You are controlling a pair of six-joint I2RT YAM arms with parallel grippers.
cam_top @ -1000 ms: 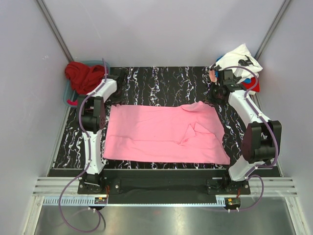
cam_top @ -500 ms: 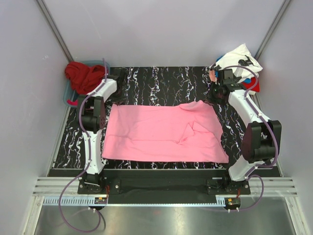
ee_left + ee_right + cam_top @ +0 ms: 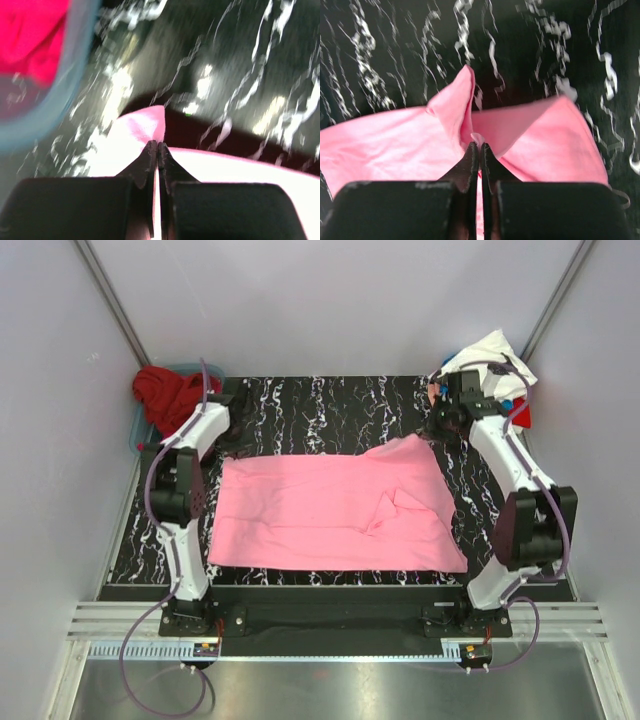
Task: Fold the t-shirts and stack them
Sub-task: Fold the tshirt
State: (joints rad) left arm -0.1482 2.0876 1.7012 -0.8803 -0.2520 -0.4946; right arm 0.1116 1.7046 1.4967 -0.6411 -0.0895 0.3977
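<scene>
Left and right jaws each clamped on a far corner of the pink shirt [image 3: 330,510], presumably to carry that edge forward evenly for folding.

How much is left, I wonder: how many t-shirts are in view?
At least 6: the pink t-shirt spread flat mid-table, a red t-shirt bunched in the far-left bin, a white printed t-shirt heaped far right over red, blue and salmon ones. Others may hide beneath it.
</scene>
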